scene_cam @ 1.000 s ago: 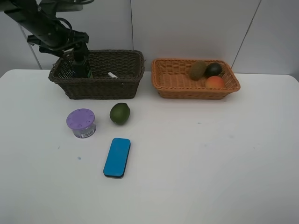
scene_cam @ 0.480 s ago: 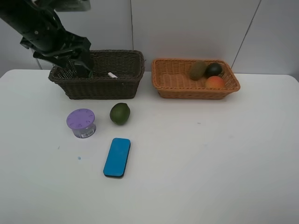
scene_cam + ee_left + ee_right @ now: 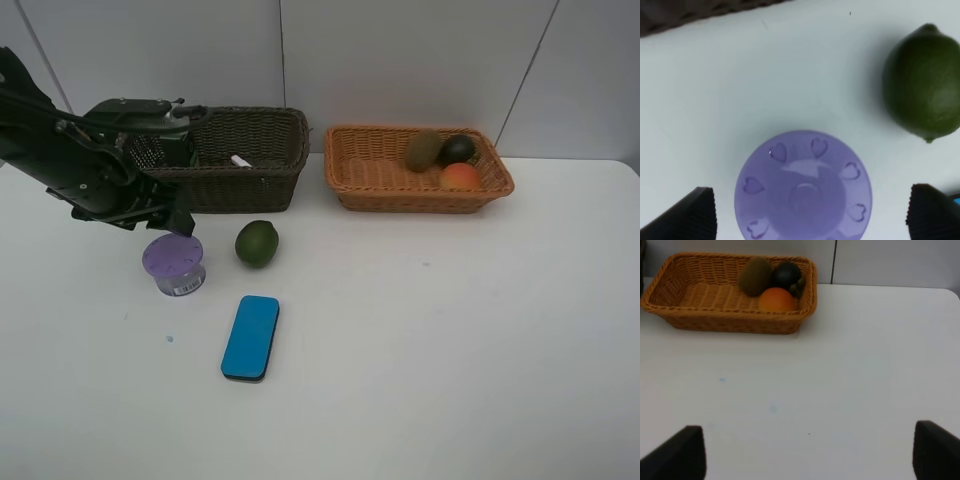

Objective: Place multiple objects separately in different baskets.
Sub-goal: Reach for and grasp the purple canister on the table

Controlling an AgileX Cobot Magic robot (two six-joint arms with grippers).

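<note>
Step in hand: pickup of the purple-lidded tub (image 3: 175,262). My left claw (image 3: 812,212) hangs directly above it, spread wide, gripping nothing. The tub stands upright on the counter (image 3: 450,330), in front of the dark basket (image 3: 225,185), with the lime (image 3: 256,243) near. Judged requirement: descend straight, close on the tub's sides, clear the lime. Right claw (image 3: 810,455) spread, empty.

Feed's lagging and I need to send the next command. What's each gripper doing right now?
Left gripper: open, holding nothing, jaws still above the purple-lidded tub.
Right gripper: open, holding nothing.
</note>
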